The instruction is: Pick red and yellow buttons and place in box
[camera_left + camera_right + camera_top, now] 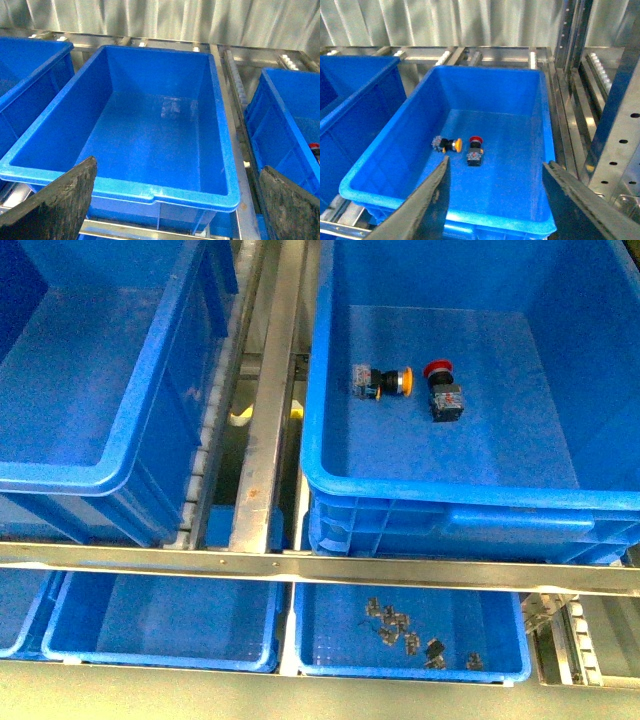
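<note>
Front view first: no arm in sight. Two deep blue crates sit up on the rails, and the right crate (330, 455) already has a yellow button (388, 381) and a red button (442, 392) lying on its floor, just beside each other, both on their sides. The yellow one lies crosswise with its cap pointing toward the red; the red one points its cap toward the far wall. Below the rail, the small tray (310, 665) on the right holds only a cluster of little dark-grey parts (400, 630), too small to name. I see no red or yellow cap waiting anywhere else.

Left wrist view now: the left gripper (175, 205) hangs wide open with nothing between its dark fingers (60, 200), aimed into the left crate (120, 187), which looks bare inside. A sliver of red shows at the edge in the neighbouring crate.

Right wrist view: the right gripper (495, 200) is spread wide too, carrying nothing, poised over the near rim of the right crate. Both buttons lie ahead of it on the floor, so the right arm is clearly the nearer one. I'd say the job looks close to done.
</note>
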